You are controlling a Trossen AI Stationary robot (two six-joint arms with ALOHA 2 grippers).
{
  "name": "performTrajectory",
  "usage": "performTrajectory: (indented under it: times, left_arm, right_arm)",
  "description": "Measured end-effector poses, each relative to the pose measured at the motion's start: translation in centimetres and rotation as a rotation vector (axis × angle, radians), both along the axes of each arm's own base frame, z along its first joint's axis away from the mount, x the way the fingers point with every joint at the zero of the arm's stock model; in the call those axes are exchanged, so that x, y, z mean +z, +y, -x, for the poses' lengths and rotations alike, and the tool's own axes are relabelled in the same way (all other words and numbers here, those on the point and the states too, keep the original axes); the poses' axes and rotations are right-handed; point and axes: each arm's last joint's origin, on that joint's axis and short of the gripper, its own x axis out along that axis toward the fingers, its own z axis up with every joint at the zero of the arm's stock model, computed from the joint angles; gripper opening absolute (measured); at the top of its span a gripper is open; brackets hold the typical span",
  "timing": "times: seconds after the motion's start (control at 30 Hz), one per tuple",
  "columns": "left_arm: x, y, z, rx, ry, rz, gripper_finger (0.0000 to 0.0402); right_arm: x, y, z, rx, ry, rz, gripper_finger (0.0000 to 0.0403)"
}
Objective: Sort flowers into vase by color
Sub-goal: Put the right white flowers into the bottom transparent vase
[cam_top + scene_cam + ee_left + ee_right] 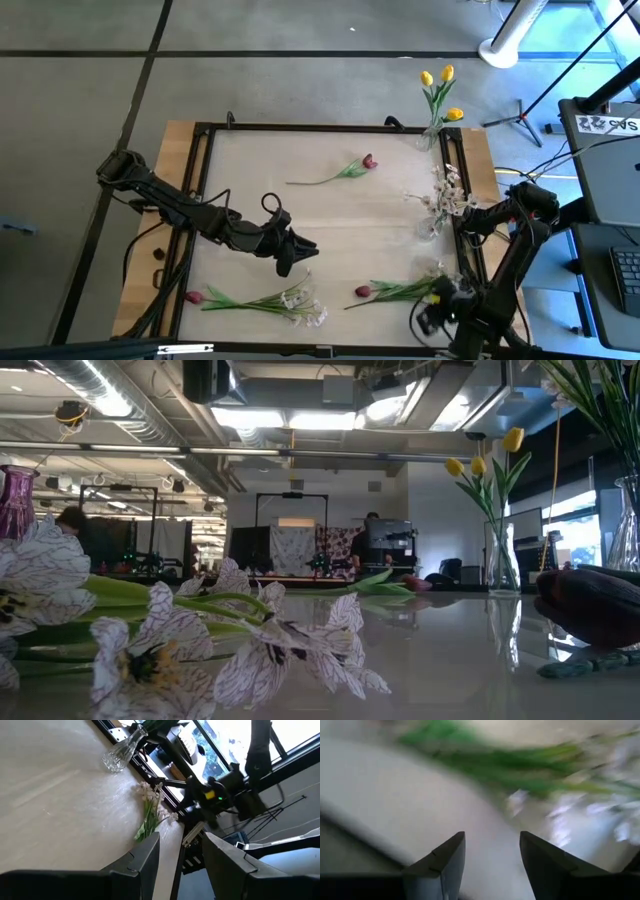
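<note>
Yellow tulips (pixel 440 92) stand in a glass vase (pixel 432 135) at the far right corner. A spray of white blossoms (pixel 447 192) stands in a second vase (pixel 428 228) by the right edge. One dark red tulip (pixel 345 172) lies on the table's far middle. A red tulip with white blossoms (pixel 265 301) lies at the near left, and another bunch (pixel 395 290) lies at the near right. My left gripper (pixel 297 255) hovers open over the near middle, nothing between its fingers (pixel 145 857). My right gripper (pixel 492 850) is open at the near right corner (pixel 428 318), facing blurred green stems and white blossoms (pixel 570 780).
A dark metal frame (pixel 300 128) runs around the tabletop. The table's left half and middle have flowers lying on them. In the low view the near flowers (pixel 200 650) fill the foreground, and people and equipment show in the room behind.
</note>
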Motion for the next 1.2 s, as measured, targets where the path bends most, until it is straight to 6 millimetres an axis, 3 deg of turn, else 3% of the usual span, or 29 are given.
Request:
performTrajectory:
  times: [0.23,0.37,0.47,0.6,0.73,0.83,0.93,1.03,1.2]
  left_arm:
    - [0.0,0.0,0.0,0.0,0.0,0.0,0.0144]
    - [0.0,0.0,0.0,0.001,-0.001,0.001,0.0144]
    - [0.0,0.0,0.0,0.001,-0.001,0.001,0.0144]
    - [0.0,0.0,0.0,0.001,-0.001,0.0,0.0144]
    - [0.0,0.0,0.0,0.002,-0.001,0.001,0.0144]
    - [0.0,0.0,0.0,0.002,-0.001,0.005,0.0144]
    - [0.0,0.0,0.0,0.002,-0.002,0.008,0.0144]
    - [0.0,0.0,0.0,0.002,-0.001,0.008,0.0144]
    - [0.0,0.0,0.0,0.002,-0.001,0.007,0.0144]
  right_arm:
    - [-4.3,-2.3,-1.5,-0.134,0.045,-0.073,0.0188]
    - [-5.4,-3.3,-3.0,-0.125,-0.026,-0.082,0.0188]
    - [-5.7,-3.9,-4.6,0.091,-0.072,-0.079,0.0188]
    - [-5.7,-4.4,-6.1,0.538,-0.039,-0.069,0.0188]
    - [-5.7,-4.6,-5.9,0.939,0.014,-0.045,0.0188]
    - [-5.3,-4.9,-4.9,1.05,0.156,-0.066,0.0188]
    - [-3.6,-4.7,-4.3,0.903,0.25,-0.072,0.0188]
    - [-1.6,-3.9,-3.9,0.584,0.176,-0.111,0.0194]
    - [-1.0,-3.5,-3.4,0.087,0.03,-0.095,0.0215]
